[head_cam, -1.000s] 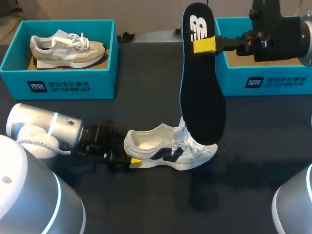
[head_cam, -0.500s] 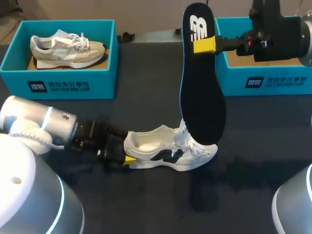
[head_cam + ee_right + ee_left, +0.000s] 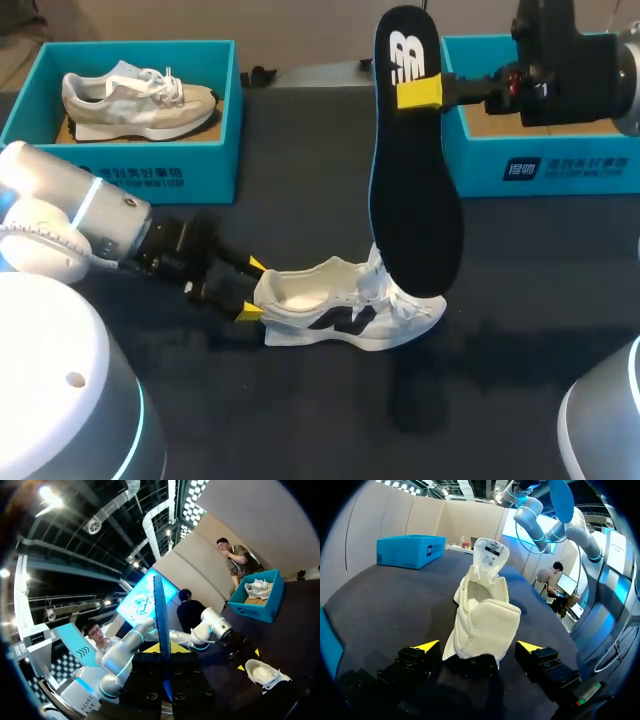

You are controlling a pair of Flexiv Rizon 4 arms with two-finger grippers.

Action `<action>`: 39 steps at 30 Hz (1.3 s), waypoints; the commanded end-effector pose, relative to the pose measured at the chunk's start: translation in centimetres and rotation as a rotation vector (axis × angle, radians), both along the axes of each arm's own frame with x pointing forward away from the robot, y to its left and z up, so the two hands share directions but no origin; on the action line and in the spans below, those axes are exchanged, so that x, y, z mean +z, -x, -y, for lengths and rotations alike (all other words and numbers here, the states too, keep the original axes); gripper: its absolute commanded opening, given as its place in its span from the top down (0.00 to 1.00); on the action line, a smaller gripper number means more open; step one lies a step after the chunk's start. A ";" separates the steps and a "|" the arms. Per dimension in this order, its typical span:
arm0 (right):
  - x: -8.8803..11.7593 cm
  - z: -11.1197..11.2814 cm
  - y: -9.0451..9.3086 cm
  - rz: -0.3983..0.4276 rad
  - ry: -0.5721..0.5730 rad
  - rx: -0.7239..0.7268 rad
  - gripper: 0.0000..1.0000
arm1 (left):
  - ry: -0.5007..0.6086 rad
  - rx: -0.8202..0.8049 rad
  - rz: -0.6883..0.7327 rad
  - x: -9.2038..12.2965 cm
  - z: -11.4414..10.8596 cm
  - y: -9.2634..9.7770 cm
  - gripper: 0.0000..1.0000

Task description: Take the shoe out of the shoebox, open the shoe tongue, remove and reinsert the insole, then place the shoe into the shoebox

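While the right gripper (image 3: 420, 92) stood clamped on the upper end of the black insole (image 3: 415, 170), the insole hung upright below its fingers, the broad lower end reaching down to the laces of the white shoe (image 3: 345, 300); whether insole and shoe touched could not be told; seen from that wrist, the insole rose edge-on from between the two yellow tips. Just behind the right gripper sat a blue shoebox (image 3: 540, 150), its cardboard floor showing. At the shoe's heel the left gripper (image 3: 248, 290) lay low over the dark table (image 3: 300, 420), its fingers spread wide, one on each side of the heel and neither pressing on it; the shoe stood on its sole straight ahead of that gripper, toe pointing away from it, the collar gaping and the tongue (image 3: 490, 555) standing up at the far end of the opening. Off to the side of the left arm, well apart from its gripper, a second blue shoebox (image 3: 130, 165) held a grey shoe (image 3: 140, 100) lying inside on its sole.
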State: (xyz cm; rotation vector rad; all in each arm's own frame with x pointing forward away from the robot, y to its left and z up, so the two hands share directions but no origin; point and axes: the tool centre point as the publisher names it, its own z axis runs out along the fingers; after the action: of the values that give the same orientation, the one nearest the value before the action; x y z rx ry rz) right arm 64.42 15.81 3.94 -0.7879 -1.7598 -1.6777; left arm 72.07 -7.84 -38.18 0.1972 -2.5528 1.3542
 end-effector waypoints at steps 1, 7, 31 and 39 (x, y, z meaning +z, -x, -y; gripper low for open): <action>0.0 -0.2 -0.1 -0.001 0.001 0.000 1.00 | -0.003 0.001 0.002 0.1 0.0 0.2 0.00; 0.0 -0.2 -0.1 -0.001 0.001 0.000 1.00 | -0.081 0.002 -0.008 0.3 -0.5 0.2 0.00; 0.0 -0.2 -0.1 -0.001 0.001 0.000 1.00 | -0.604 -0.120 0.045 2.5 -1.3 0.9 0.00; 0.0 -0.2 -0.1 -0.001 0.001 0.000 1.00 | -0.696 -0.116 0.107 3.2 -1.4 1.0 0.00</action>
State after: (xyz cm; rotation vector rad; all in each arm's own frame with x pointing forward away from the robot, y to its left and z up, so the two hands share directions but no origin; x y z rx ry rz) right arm 64.42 15.80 3.93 -0.7879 -1.7598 -1.6777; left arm 71.62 -6.32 -35.56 0.0995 -2.9385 0.5411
